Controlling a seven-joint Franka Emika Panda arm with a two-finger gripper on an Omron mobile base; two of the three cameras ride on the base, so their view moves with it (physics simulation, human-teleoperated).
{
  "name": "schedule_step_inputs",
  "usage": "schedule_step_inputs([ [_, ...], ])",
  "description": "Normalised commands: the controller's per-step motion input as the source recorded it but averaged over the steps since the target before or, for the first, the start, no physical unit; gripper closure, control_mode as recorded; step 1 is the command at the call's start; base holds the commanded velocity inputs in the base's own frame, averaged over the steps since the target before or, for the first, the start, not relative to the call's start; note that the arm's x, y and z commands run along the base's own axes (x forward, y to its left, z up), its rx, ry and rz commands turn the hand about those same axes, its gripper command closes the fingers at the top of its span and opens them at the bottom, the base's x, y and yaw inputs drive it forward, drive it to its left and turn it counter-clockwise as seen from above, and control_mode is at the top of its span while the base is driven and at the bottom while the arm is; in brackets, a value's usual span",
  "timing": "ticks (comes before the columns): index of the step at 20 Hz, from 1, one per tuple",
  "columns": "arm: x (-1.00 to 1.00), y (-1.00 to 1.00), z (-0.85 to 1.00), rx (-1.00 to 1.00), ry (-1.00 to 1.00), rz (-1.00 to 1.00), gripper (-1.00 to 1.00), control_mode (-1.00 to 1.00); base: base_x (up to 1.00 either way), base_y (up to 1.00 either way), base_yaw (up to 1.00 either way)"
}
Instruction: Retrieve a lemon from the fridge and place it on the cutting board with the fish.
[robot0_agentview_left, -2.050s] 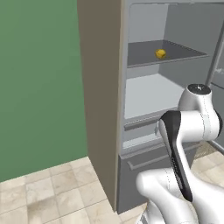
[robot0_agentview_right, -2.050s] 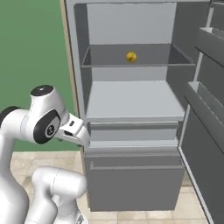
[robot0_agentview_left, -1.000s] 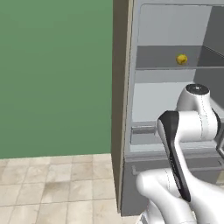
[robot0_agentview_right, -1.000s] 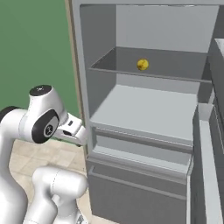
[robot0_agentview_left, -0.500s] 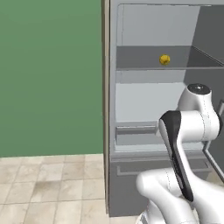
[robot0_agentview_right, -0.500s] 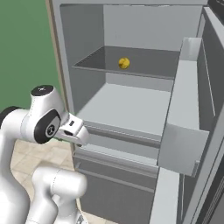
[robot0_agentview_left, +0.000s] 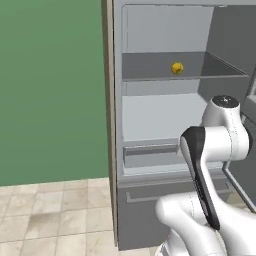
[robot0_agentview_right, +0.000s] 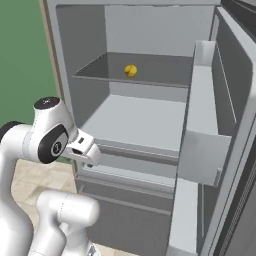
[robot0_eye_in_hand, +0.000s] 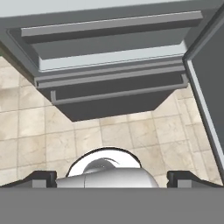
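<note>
The fridge (robot0_agentview_left: 150, 125) stands open in front of me, grey inside with a beige side panel. The lemon (robot0_agentview_left: 177, 68) lies small and yellow on the upper shelf toward the front, also visible from the right side as the lemon (robot0_agentview_right: 130, 70). My arm is folded low before the fridge. In the hand view my gripper (robot0_eye_in_hand: 112, 178) points down at the fridge's bottom drawer (robot0_eye_in_hand: 109, 94) and the tiled floor, fingertips (robot0_eye_in_hand: 40, 177) far apart with nothing between them, well below the lemon. The cutting board and the fish are out of view.
The open fridge door (robot0_agentview_right: 220, 130) with its shelf bins juts out at the right, close to the arm. A green wall (robot0_agentview_left: 50, 85) runs left of the fridge. Beige floor tiles (robot0_agentview_left: 45, 215) lie free at the lower left.
The whole picture has swung, so the base has driven and turned in front of the fridge; the door now looms closer on the right. The arm's pose and the lemon's place are unchanged.
</note>
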Motion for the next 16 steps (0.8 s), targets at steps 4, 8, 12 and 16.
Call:
schedule_step_inputs([
  [4,0.0,0.0,0.0,0.0,0.0,0.0,-1.0,1.0,0.05,0.0,-0.2],
  [8,0.0,0.0,0.0,0.0,0.0,0.0,-1.0,1.0,0.03,0.0,-0.25],
  [12,0.0,0.0,0.0,0.0,0.0,0.0,-1.0,1.0,0.26,0.01,-0.13],
  [16,0.0,0.0,0.0,0.0,0.0,0.0,-1.0,1.0,0.48,0.01,-0.12],
])
